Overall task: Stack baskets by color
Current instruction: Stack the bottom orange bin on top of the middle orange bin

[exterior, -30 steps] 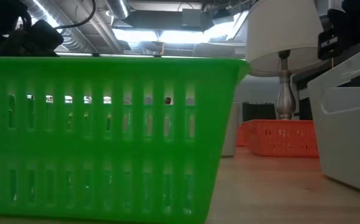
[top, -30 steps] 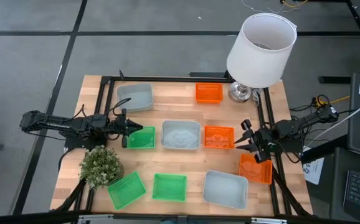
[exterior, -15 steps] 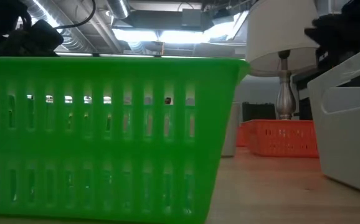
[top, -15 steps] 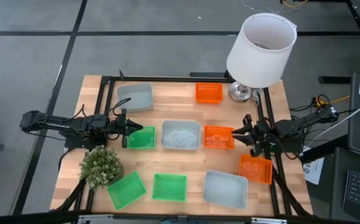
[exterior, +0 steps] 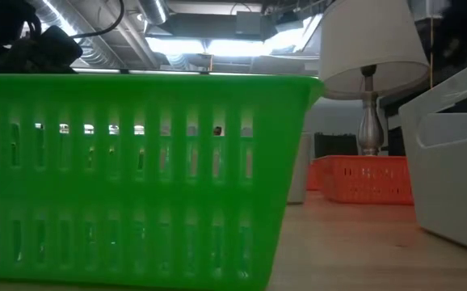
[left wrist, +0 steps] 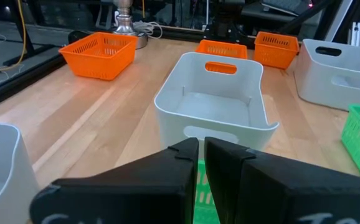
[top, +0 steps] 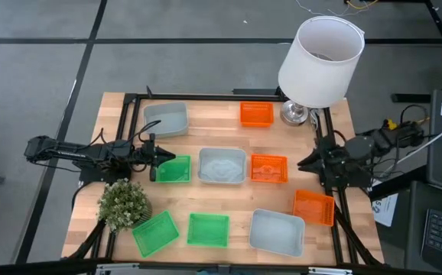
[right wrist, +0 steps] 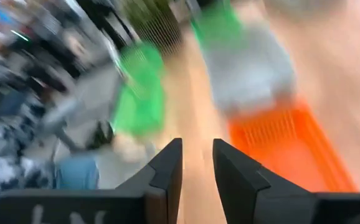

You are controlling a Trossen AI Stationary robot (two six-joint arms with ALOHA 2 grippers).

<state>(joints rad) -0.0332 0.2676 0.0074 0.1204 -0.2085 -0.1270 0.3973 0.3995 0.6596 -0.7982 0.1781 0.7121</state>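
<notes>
Nine baskets lie on the wooden table: three orange [top: 256,114] [top: 269,169] [top: 313,207], three green [top: 174,169] [top: 154,232] [top: 208,229] and three grey [top: 165,120] [top: 222,166] [top: 277,231]. My left gripper [top: 154,159] [left wrist: 202,152] is shut and level, at the left rim of the middle green basket; the central grey basket [left wrist: 214,106] lies ahead of it. My right gripper [top: 307,163] [right wrist: 197,162] is raised at the table's right edge, open, with nothing between its fingers. It tilts down toward the middle orange basket. My left gripper stands shut at the left rim [top: 160,164] of the middle green basket. I cannot tell whether it touches that rim.
A lamp with a big white shade [top: 320,61] stands at the far right corner. A small bushy plant [top: 123,203] stands at the near left. A black frame [top: 329,145] runs along the table's edges. Bare wood [top: 229,202] shows between the basket rows.
My right gripper has drawn back a little toward the right edge, and rolled about its own line. Its arm still shows at the top right of the low view. The baskets lie as before.
</notes>
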